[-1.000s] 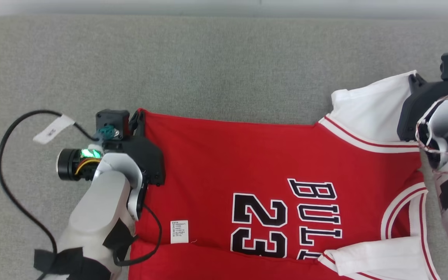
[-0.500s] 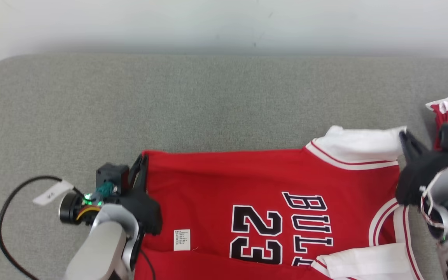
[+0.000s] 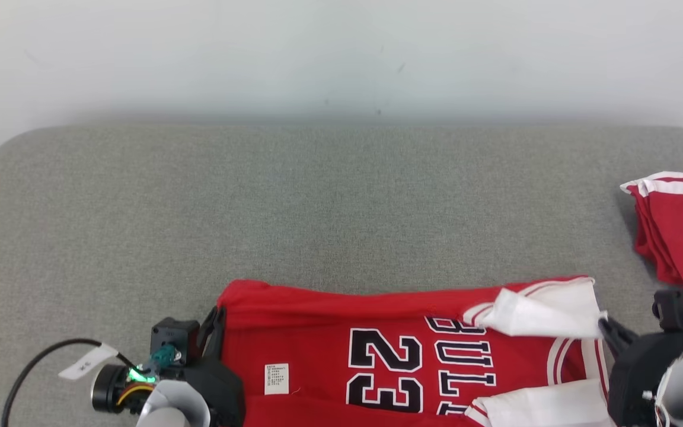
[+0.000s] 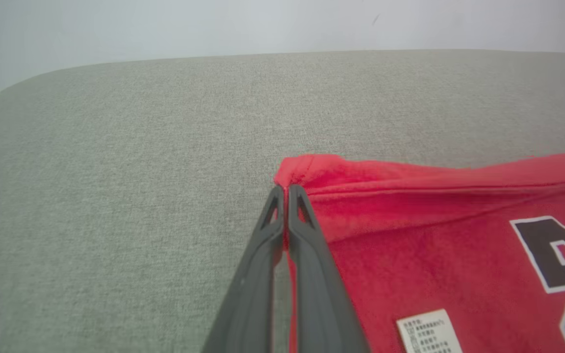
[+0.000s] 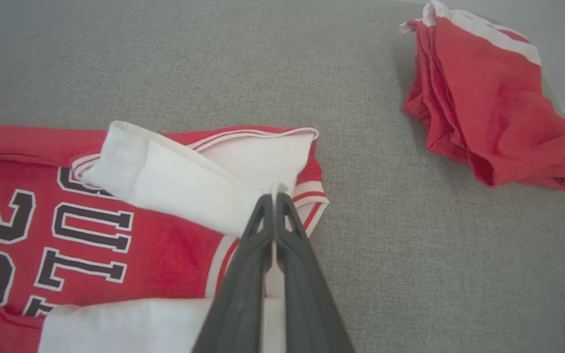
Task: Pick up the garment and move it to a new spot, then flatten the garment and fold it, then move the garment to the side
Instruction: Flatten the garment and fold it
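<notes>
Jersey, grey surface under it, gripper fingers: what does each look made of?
Jersey: soft matte knit cloth, seemingly; fuzzy nap, limp folds.
Grey surface: woven upholstery-like fabric, matte; fine flecked weave shows.
Gripper fingers: dark grey plastic or rubber, probably; smooth, dull, with cut-out tips.

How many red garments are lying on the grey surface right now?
2. The jersey numbered 23 lies spread out at the front centre; a folded red garment sits at the far right. That folded pile may hold more than one piece.
</notes>
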`<state>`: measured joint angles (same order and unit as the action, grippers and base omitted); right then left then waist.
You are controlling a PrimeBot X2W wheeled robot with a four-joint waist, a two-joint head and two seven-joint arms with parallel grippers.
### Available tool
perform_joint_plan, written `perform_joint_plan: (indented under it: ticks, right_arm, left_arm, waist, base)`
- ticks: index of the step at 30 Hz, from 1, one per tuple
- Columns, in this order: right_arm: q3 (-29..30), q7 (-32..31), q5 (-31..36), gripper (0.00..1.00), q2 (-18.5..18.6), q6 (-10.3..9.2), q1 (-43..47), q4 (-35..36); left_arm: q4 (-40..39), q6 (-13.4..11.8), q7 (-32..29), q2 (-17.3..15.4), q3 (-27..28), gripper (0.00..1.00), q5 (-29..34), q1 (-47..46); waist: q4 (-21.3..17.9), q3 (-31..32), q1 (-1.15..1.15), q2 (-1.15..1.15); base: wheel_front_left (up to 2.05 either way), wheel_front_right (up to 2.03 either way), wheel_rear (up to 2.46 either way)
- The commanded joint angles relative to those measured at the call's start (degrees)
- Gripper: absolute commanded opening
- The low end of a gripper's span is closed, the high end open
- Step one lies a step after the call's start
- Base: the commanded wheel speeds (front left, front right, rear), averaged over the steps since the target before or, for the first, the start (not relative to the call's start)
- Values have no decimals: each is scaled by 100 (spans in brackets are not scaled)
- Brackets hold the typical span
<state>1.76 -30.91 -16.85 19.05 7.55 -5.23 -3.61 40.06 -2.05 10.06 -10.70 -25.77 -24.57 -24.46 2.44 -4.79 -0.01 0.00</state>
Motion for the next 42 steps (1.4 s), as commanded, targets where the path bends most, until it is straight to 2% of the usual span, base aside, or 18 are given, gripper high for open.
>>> perform_joint_plan:
  ticks: [1, 7, 15, 16, 18, 19, 20, 21, 22, 23, 24, 25, 26, 30, 34, 38, 42]
  right_arm:
    - [33, -119, -33, 0, -37, -14, 172, 123]
    - [39, -696, -97, 0, -1, -14, 654, 587]
    - [112, -1264, -175, 0, -128, -14, 1031, 903]
    - [126, -1311, -164, 0, -149, -14, 1070, 949]
    - [123, -1448, -179, 0, -204, -14, 1179, 1002]
    - [111, -1510, -186, 0, -216, -14, 1213, 1036]
    - [106, -1576, -199, 0, -229, -14, 1255, 1061]
    - [94, -1647, -202, 0, -240, -14, 1297, 1086]
    - [77, -1712, -212, 0, -232, -14, 1346, 1106]
    - [92, -1742, -222, 0, -245, -14, 1371, 1132]
    - [136, -1757, -209, 0, -273, -14, 1381, 1150]
    - [152, -1820, -149, 42, -322, -14, 1457, 1123]
    - [143, -1846, -129, 100, -336, -14, 1487, 1116]
    - [163, -1821, -52, 100, -391, -14, 1511, 1119]
    - [214, -1677, -56, 100, -453, -14, 1532, 1175]
    - [394, -1530, -81, 100, -543, -14, 1583, 1316]
    - [794, -1283, -18, 100, -802, -14, 1599, 1441]
  left_arm:
    - [-65, -45, -26, -31, -7, 0, -32, 150]
    - [-294, -135, -123, -78, -30, 0, -122, 493]
    - [-410, -305, -246, -77, 32, 0, -241, 821]
    - [-424, -320, -253, -74, 36, 5, -262, 855]
    - [-447, -344, -291, -80, 25, 38, -279, 928]
    - [-456, -353, -288, -87, 20, 67, -288, 948]
    - [-448, -360, -320, -92, 21, 74, -309, 978]
    - [-437, -377, -340, -96, 12, 61, -319, 1006]
    - [-441, -389, -345, -97, 11, 53, -326, 1019]
    - [-446, -397, -345, -100, 14, 57, -331, 1033]
    - [-439, -408, -365, -103, 6, 74, -334, 1054]
    - [-409, -446, -426, -94, -4, 100, -358, 1083]
    - [-404, -444, -433, -99, -9, 100, -361, 1095]
    - [-430, -565, -398, -125, 21, 100, -383, 1219]
    - [-631, -675, -107, -188, 169, 100, -460, 1420]
    - [-1086, -665, 322, -257, 342, 100, -525, 1697]
    - [-1752, -632, 505, -235, 700, 100, -573, 2044]
  waist:
    - [-13, 106, 1, 0]
    - [-84, 236, 1, 0]
    - [-118, 320, 1, 0]
    - [-121, 330, 1, 0]
    - [-126, 347, 1, 0]
    - [-129, 354, 1, 0]
    - [-130, 363, 1, 0]
    - [-130, 372, 1, 0]
    - [-130, 383, 1, 0]
    - [-133, 393, 1, 0]
    - [-136, 402, 1, 0]
    - [-139, 425, 1, 0]
    - [-139, 438, 1, 0]
    - [-141, 509, 1, 0]
    - [-137, 590, 1, 0]
    - [-101, 692, 1, 0]
    - [-36, 802, 1, 0]
  base:
    - [0, 0, 0]
    - [0, 0, 0]
    - [0, 0, 0]
    - [0, 0, 0]
    - [0, 0, 0]
    - [0, 0, 0]
    - [0, 0, 0]
    - [0, 0, 0]
    - [0, 0, 0]
    - [0, 0, 0]
    - [0, 0, 0]
    - [0, 0, 0]
    - [0, 0, 0]
    - [0, 0, 0]
    - [0, 0, 0]
    - [0, 0, 0]
    - [0, 0, 0]
